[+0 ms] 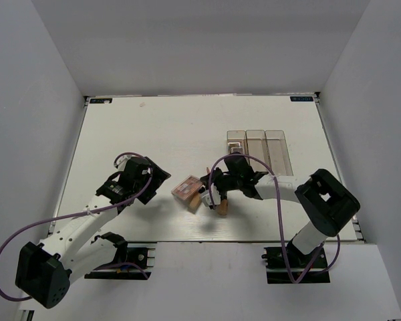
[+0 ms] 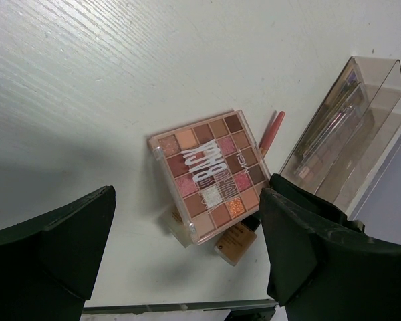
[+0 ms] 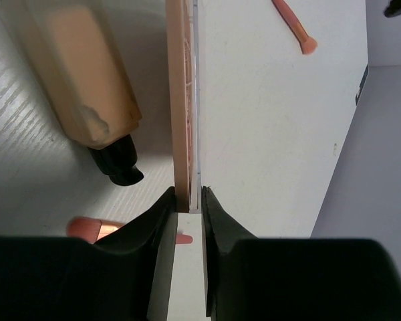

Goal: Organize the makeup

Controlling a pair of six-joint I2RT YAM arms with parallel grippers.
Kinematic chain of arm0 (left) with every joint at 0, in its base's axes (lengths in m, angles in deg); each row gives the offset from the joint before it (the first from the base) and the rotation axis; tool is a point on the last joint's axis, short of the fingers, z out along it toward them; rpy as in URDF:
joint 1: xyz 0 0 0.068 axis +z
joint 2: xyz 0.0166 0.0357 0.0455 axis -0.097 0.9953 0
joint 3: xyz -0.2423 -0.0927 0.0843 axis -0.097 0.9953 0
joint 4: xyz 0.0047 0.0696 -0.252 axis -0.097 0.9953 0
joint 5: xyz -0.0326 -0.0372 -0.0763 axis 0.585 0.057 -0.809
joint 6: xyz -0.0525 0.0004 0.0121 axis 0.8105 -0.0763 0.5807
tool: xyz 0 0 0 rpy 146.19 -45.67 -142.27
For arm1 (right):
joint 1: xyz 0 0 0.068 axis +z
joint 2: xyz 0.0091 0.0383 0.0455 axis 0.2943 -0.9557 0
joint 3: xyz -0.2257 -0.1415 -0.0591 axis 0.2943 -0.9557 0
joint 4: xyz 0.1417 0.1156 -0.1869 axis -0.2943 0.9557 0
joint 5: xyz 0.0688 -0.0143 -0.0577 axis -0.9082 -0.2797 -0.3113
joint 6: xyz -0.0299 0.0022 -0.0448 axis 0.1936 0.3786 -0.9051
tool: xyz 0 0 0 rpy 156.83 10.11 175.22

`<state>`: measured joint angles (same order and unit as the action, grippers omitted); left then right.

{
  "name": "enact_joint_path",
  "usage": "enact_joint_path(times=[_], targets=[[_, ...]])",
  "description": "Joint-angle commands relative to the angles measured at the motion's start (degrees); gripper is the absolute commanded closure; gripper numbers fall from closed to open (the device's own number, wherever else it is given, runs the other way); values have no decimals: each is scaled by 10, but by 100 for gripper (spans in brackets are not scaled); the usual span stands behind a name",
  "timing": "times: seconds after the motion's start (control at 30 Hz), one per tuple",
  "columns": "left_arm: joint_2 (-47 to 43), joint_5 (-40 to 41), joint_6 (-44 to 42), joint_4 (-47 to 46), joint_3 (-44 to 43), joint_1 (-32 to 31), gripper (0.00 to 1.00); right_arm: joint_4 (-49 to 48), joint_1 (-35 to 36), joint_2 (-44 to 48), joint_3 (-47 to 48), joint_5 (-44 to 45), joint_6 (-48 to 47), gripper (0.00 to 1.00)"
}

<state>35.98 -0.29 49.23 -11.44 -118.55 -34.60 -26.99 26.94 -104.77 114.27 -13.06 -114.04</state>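
Right gripper pinches the palette by its edge; left gripper gapes wide. Next, probably lift it into the box.

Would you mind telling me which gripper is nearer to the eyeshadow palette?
Right. The right gripper clamps the edge of the eyeshadow palette; the left gripper hangs open off to its left in the top view, not touching it.

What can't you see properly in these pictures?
Right wrist view: the eyeshadow palette shows only its edge, pinched between the fingers; its colours are hidden.
Left wrist view: the beige bottle is mostly hidden under the palette.
Left wrist view: things inside the clear organizer are blurred behind its walls.
Top view: the pink stick is too small to find.
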Motion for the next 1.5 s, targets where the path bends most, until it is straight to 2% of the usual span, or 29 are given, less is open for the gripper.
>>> enact_joint_path(times=[0.0,0.13,0.5,0.63,0.77,1.07,1.27,1.47], targets=[[-16,15,-4,12,-11,2,2,19,2,30,36,-17,53,88],[-35,41,-6,31,-23,2,2,56,0,46,69,-21,94,95],[-78,86,-3,77,-45,2,2,185,-5,67,155,-7,169,100],[-105,115,-1,90,-57,2,2,233,-20,64,230,15,236,100],[-124,134,-2,89,-64,2,2,278,-36,54,311,44,343,100],[-105,121,-17,66,-67,2,2,458,-93,19,481,140,525,100],[-93,98,-23,35,-52,2,2,518,-128,44,466,211,591,100],[-65,67,-39,2,-47,2,2,554,-146,46,453,246,649,100]])
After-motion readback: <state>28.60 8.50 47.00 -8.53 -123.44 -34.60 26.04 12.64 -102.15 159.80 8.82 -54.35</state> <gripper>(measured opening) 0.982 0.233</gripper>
